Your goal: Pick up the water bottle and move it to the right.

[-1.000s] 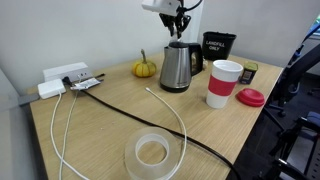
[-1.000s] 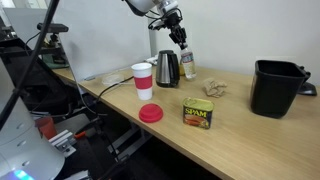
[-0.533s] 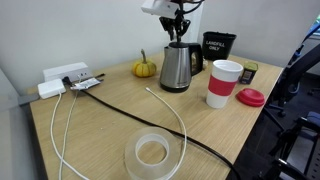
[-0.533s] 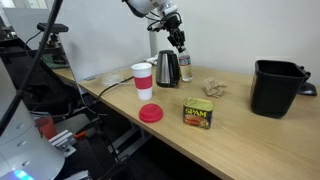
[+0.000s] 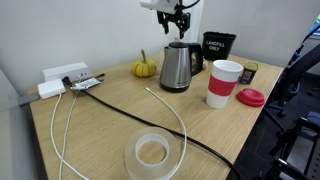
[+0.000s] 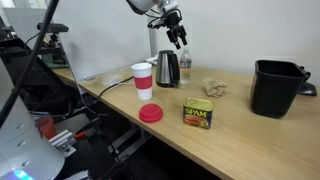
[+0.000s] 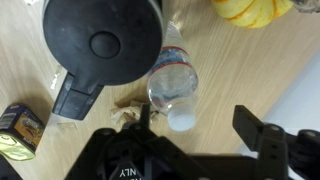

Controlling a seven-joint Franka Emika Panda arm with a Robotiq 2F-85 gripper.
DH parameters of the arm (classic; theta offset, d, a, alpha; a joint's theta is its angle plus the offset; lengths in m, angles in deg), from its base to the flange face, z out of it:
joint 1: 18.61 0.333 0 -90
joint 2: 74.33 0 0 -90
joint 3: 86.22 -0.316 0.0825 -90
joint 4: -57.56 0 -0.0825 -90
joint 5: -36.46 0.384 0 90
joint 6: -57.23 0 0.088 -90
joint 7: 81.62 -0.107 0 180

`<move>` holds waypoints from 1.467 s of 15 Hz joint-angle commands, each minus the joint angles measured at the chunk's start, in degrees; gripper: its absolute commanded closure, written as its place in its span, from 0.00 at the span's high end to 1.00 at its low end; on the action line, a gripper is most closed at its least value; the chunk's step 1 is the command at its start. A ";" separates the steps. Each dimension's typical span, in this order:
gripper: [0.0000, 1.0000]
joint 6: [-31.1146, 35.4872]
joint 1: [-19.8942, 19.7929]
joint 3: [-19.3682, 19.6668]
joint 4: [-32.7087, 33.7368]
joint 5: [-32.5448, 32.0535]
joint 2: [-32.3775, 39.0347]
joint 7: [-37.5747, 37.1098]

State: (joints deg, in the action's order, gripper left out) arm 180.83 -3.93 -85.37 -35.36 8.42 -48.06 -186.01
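In an exterior view, the robot's black hand (image 5: 180, 24) hangs in the air above the shiny steel kettle with a black handle (image 5: 177, 66). The kettle stands on the light wooden counter (image 5: 100, 120). Near it are a small orange pumpkin (image 5: 145, 68) and a white cup with a red sleeve (image 5: 224, 83). A round red lid (image 5: 251, 97) lies by the cup. I cannot see the bottle here.

In an exterior view from another spot, the small clear ribbed plastic water bottle with a white cap (image 6: 186, 66) stands upright on the counter (image 6: 235, 110). It is just beside the kettle (image 6: 167, 68), on the side away from the cup (image 6: 142, 80). The hand (image 6: 179, 36) is up above the bottle and does not touch it. A yellow and blue tin can (image 6: 198, 112) and a black bin (image 6: 275, 87) are farther along the counter.

In the wrist view, we look down on the bottle (image 7: 175, 85). It is close to the kettle's round black lid (image 7: 100, 40). The hand (image 7: 197, 122) is spread wide and holds nothing. The bottle's cap shows between the two black fingers (image 7: 252, 122).
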 commanded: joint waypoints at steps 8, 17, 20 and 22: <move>1.00 1.46 2.42 -3.73 -4.14 -4.80 -12.25 11.51; 1.00 -0.13 1.80 -8.78 -6.44 4.20 -20.88 29.32; 1.00 0.00 1.53 -8.77 -7.38 4.23 -21.14 29.98; 1.00 0.01 1.54 -8.80 -7.42 4.23 -21.15 30.03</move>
State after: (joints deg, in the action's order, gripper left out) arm 181.06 -1.22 -92.91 -42.98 12.76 -69.28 -155.94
